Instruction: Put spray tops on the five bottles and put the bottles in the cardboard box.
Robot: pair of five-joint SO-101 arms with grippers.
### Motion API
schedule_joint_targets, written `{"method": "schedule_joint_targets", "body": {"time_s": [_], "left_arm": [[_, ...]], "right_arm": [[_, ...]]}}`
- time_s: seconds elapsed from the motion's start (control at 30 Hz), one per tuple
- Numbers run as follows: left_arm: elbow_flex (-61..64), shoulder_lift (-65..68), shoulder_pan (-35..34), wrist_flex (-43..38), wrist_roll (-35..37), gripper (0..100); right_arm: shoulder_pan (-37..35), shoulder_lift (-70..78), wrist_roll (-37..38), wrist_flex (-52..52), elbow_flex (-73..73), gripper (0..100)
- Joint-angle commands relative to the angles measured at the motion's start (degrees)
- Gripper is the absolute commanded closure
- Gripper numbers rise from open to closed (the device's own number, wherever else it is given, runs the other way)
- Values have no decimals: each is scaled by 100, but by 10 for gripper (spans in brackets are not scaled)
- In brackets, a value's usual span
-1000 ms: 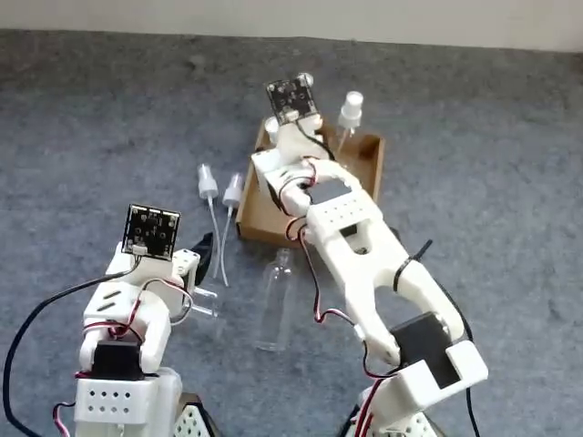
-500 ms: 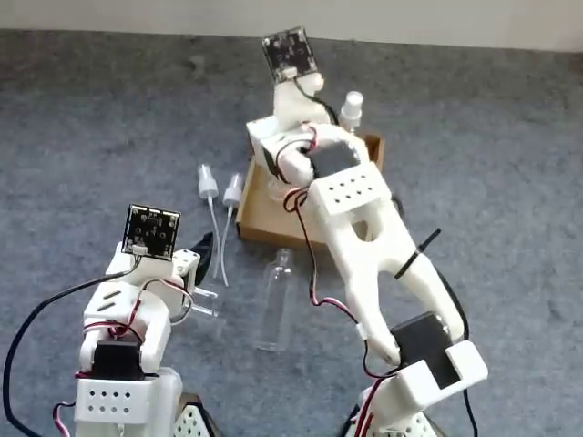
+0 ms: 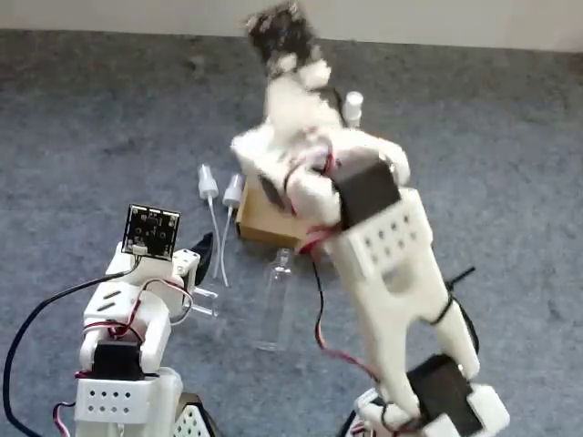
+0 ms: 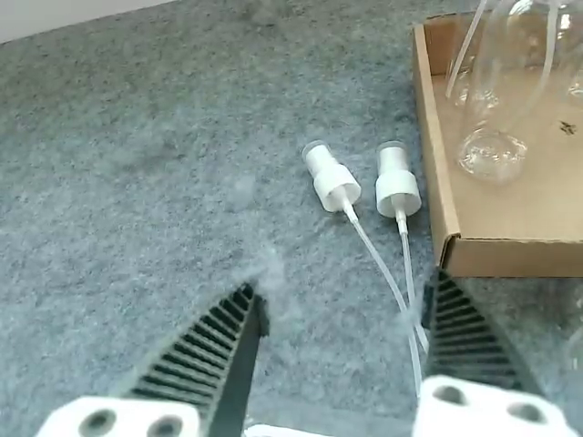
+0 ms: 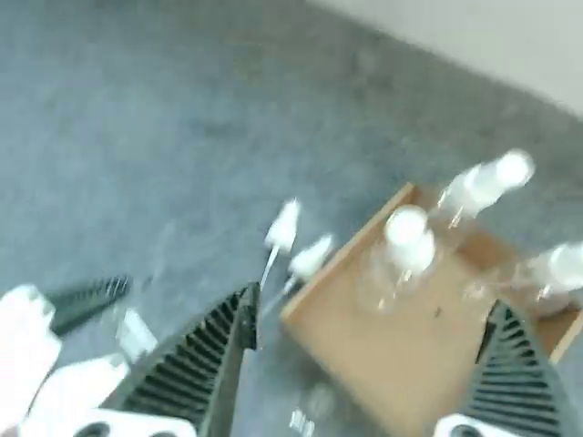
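The right claw (image 5: pixel 373 300) was wide open and held nothing (its two black fingers stood far apart). It hung high over the cardboard box (image 5: pixel 437 364). Three bottles with spray tops (image 5: pixel 407 241) stood up in the box.

The left claw (image 4: pixel 346 284) was open too, and empty. It sat low over the grey carpet (image 4: pixel 137 182). Two loose spray tops (image 4: pixel 330 175) lay side by side on the carpet, just beside the box, with their thin tubes pointing back at the left claw. One bare bottle (image 3: pixel 276 296) lay on its side on the carpet, near the box and between the two arms.
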Motion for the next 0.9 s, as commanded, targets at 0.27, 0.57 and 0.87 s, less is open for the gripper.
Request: {"method": "schedule_joint_targets", "body": {"time_s": [0.27,0.57,0.87], "left_arm": [[-22,4,-4,-123,-53,784],[-13,4,-4,-123,-44,784],[66,4,-4,-176,-44,784]], "right_arm": [[-505,-725,-668,-259,2949,684],[-708,-1007,-976,-2255,6026,684],[-708,-971,-1495,-3125,6923,684]]}}
